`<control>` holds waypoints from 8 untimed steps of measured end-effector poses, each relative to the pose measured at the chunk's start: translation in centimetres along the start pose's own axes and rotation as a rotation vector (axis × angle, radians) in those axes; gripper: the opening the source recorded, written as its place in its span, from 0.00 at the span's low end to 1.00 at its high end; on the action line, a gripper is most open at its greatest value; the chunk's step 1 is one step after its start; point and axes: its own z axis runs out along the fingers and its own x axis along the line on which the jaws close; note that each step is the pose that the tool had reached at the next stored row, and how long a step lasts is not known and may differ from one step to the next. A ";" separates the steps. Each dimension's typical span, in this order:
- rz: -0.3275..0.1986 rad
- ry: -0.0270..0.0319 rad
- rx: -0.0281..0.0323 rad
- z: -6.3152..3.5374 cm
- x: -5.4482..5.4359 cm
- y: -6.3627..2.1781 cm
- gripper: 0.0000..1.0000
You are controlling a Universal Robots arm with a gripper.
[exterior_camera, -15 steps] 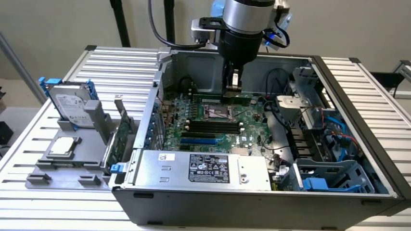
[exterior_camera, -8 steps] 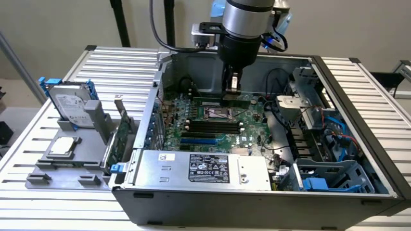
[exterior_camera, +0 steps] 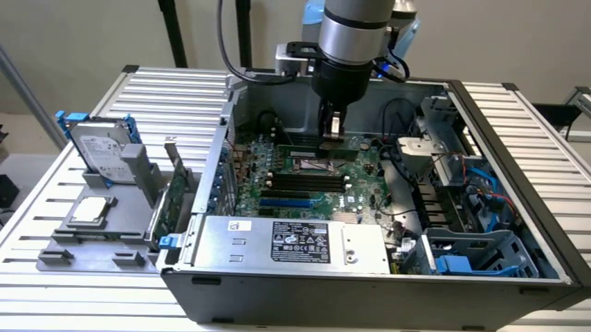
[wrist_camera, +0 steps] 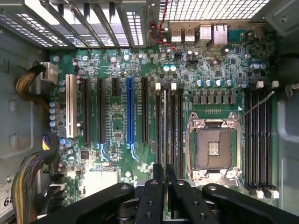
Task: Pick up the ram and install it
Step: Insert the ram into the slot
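ram (wrist_camera: 164, 140) | clamped edge-on in end effector (wrist_camera: 165, 179) | above motherboard (wrist_camera: 117, 84)

The gripper (exterior_camera: 334, 135) hangs over the motherboard (exterior_camera: 305, 183) mid-frame, inside the open case (exterior_camera: 369, 277), where the board lies open from above. The power supply (exterior_camera: 291, 242) blocks the lower centre, while a drive cage (exterior_camera: 461, 252) and cables (exterior_camera: 480, 187) crowd the right.

Ram (wrist_camera: 165, 140): thin green stick, seen edge-on in wrist view, clamped between end effector (wrist_camera: 165, 186) fingers. Held upright over motherboard, in line with black memory slots beside CPU socket. In exterior view, green board (exterior_camera: 338, 145) low inside case, under the arm.
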 end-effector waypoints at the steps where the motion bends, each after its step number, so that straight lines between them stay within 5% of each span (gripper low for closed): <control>1: 0.000 0.0008 0.0001 0.18 0.0 -0.01 0.13; 8: 0.000 0.0034 0.0002 1.47 0.0 0.13 0.13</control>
